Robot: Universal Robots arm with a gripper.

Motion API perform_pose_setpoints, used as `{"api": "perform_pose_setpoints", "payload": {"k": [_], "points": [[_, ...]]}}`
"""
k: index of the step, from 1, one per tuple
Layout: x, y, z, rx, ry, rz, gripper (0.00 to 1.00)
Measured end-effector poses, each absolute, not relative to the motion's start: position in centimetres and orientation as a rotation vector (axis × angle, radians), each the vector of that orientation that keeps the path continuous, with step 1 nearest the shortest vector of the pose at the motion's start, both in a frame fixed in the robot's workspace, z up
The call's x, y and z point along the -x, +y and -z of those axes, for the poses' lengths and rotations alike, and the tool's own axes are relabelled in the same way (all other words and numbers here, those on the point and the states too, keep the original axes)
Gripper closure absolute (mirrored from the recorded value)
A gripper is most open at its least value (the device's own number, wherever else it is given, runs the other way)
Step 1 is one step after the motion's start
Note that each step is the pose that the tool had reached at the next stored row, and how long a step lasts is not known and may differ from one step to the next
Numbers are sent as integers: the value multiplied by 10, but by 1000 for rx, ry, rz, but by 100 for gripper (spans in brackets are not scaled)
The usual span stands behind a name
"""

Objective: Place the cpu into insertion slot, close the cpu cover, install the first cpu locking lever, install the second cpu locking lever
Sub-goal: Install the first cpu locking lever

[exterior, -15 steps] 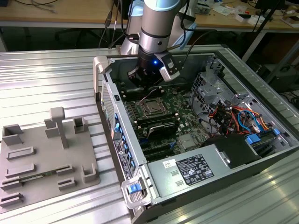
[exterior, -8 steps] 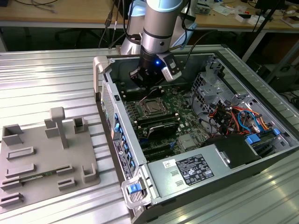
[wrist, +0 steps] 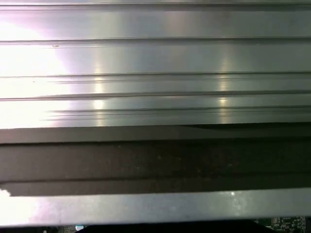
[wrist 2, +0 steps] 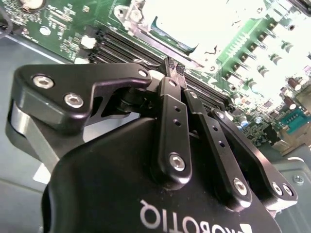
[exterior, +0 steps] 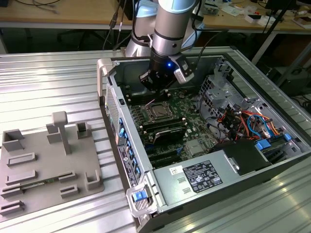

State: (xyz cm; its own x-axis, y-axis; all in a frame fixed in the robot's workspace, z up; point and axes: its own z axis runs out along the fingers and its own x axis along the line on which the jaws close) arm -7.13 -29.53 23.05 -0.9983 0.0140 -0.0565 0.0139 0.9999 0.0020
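Cpu (exterior: 159,113) seated in slot (exterior: 149,114), 6 o'clock from gripper (exterior: 154,91) in exterior view. Fingers (wrist 2: 167,102) pressed together, nothing visibly pinched. I judge risk: tips skid, scrape board (exterior: 192,109), jolt cpu.

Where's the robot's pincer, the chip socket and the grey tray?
Black metal pincer (wrist 2: 172,68): second wrist view, between fingertips.
Square silver-rimmed socket (exterior: 152,114): exterior view, silver rim.
Flat grey plastic tray (exterior: 46,165): exterior view, bare base.
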Motion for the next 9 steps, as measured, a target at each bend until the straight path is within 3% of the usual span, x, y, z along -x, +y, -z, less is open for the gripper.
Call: {"api": "perform_pose_setpoints", "payload": {"k": [9], "points": [[57,-295,-228,67,3086,-5,89]]}}
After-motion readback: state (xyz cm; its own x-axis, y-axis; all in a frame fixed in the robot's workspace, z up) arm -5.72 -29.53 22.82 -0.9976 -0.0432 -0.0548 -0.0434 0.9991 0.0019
